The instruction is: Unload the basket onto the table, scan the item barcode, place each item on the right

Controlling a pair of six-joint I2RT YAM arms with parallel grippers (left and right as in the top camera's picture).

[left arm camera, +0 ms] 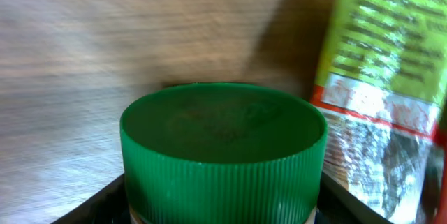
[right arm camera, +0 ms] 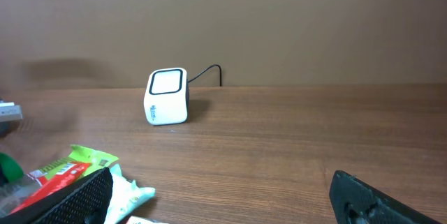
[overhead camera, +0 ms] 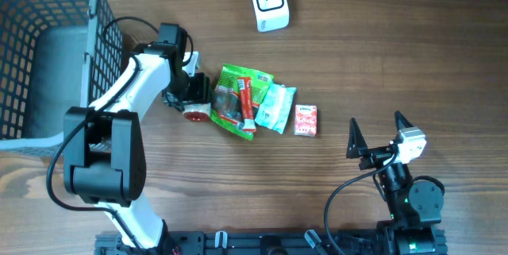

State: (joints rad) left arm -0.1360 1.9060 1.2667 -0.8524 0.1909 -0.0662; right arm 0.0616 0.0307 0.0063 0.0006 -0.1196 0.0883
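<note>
A bottle with a green ribbed cap [left arm camera: 222, 147] fills the left wrist view. My left gripper [left arm camera: 223, 199] is shut on it, a dark finger pressed against each side of the cap. From overhead the left gripper [overhead camera: 193, 100] sits at the left edge of a pile of items, with a red-and-white round part of the bottle [overhead camera: 196, 113] showing below it. The white barcode scanner [overhead camera: 270, 2] stands at the far middle of the table, and its face [right arm camera: 167, 97] shows in the right wrist view. My right gripper [overhead camera: 375, 124] is open and empty at the near right.
The pile holds a green packet [overhead camera: 236, 88], a red stick pack [overhead camera: 247, 102], a pale green wipes pack [overhead camera: 277, 106] and a small pink box [overhead camera: 305, 119]. A black wire basket [overhead camera: 48, 17] stands at the far left. The scanner's cable runs off the back edge.
</note>
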